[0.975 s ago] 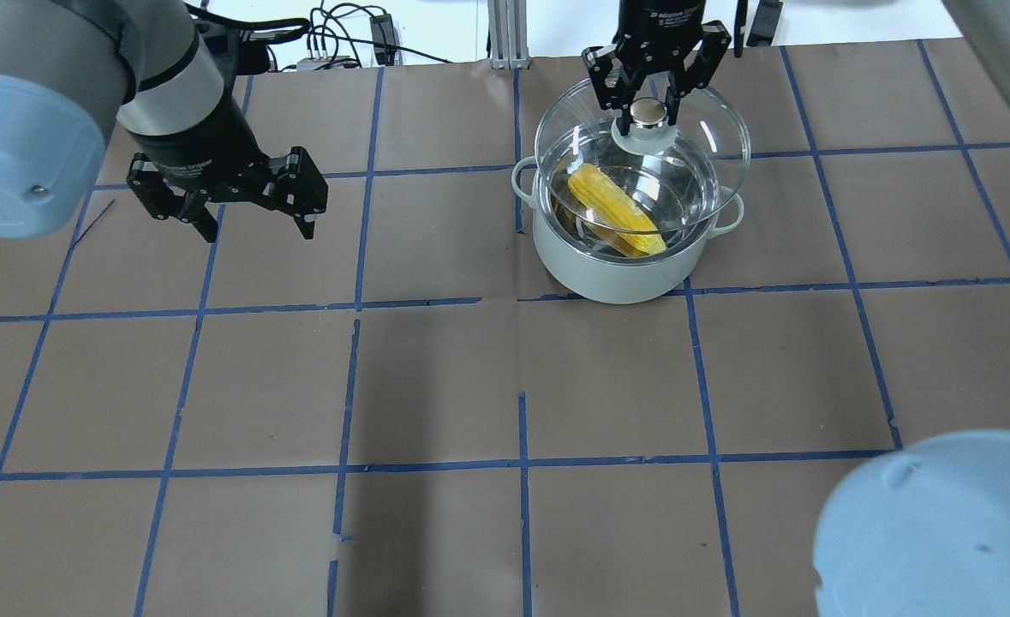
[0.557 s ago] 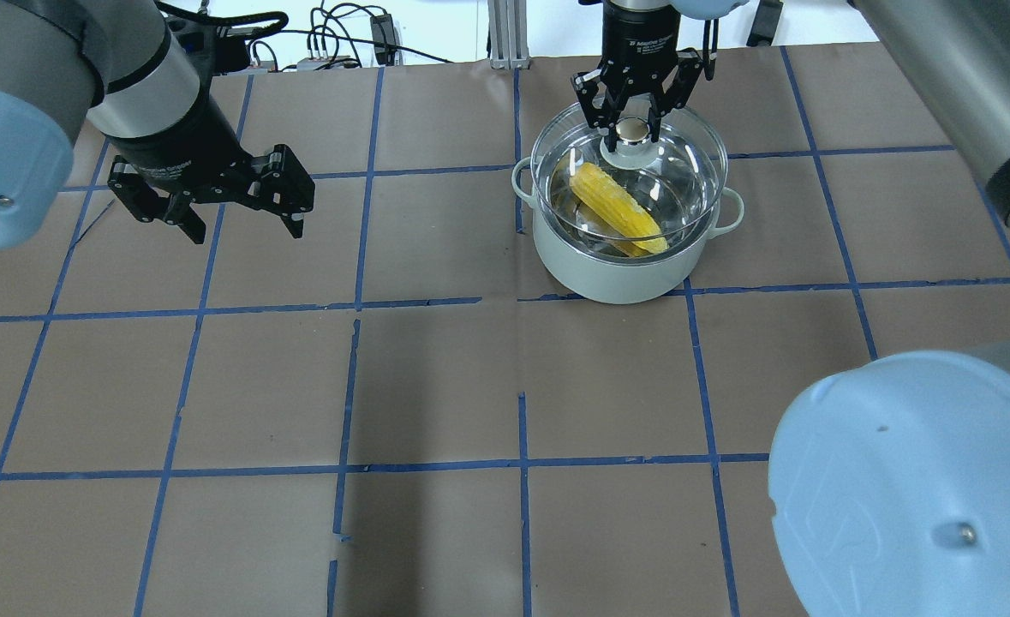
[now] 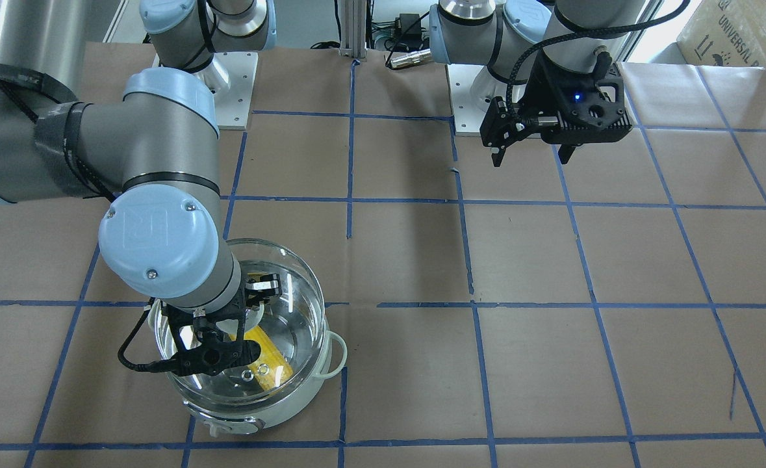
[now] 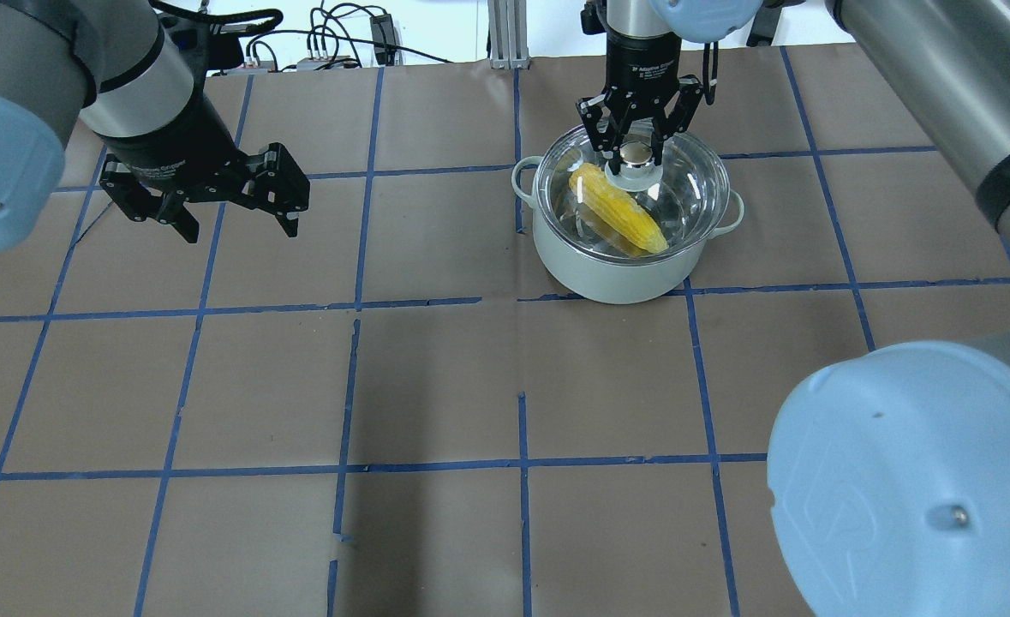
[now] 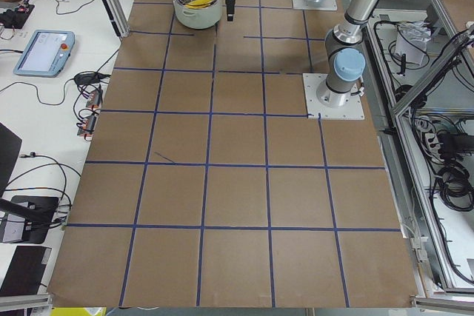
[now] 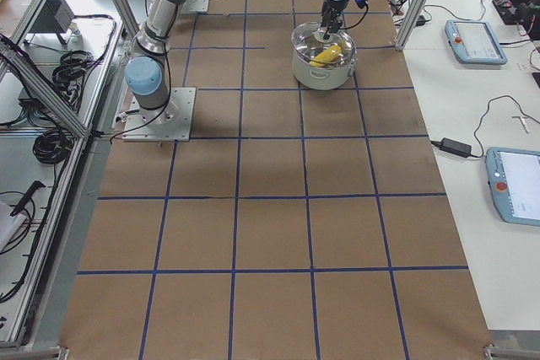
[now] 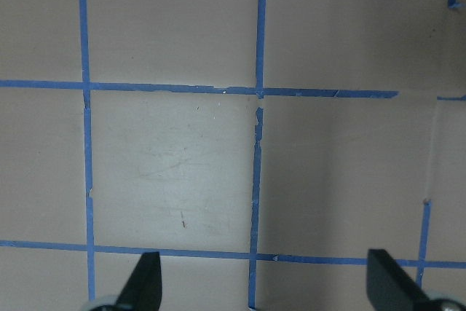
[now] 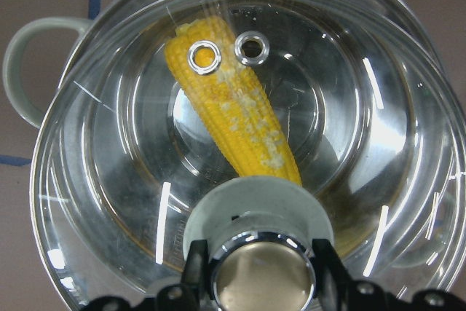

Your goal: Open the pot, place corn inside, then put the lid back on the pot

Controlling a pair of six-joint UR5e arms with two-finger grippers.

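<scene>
A: From overhead, where is everything?
B: The pot stands upper right of centre on the paper-covered table. The corn lies slantwise inside it, under the glass lid.

A: And the pincers?
B: The right gripper is clamped on the lid's knob. The left gripper hangs at upper left, spread wide, holding nothing.

A: The front-facing view?
B: The pot is at lower left, with the right arm covering much of the lid. The lid is over the pot's mouth; whether it rests on the rim I cannot tell. The left gripper is at upper right, well apart.

A: The side views?
B: The pot is small near the top edge in both, with yellow showing through the glass.

A: Left wrist?
B: Two fingertips at the bottom edge, far apart, over blue tape lines.

A: Right wrist?
B: The knob is at bottom centre between the fingers, the corn runs up through the glass, and two vent rings sit above it
</scene>
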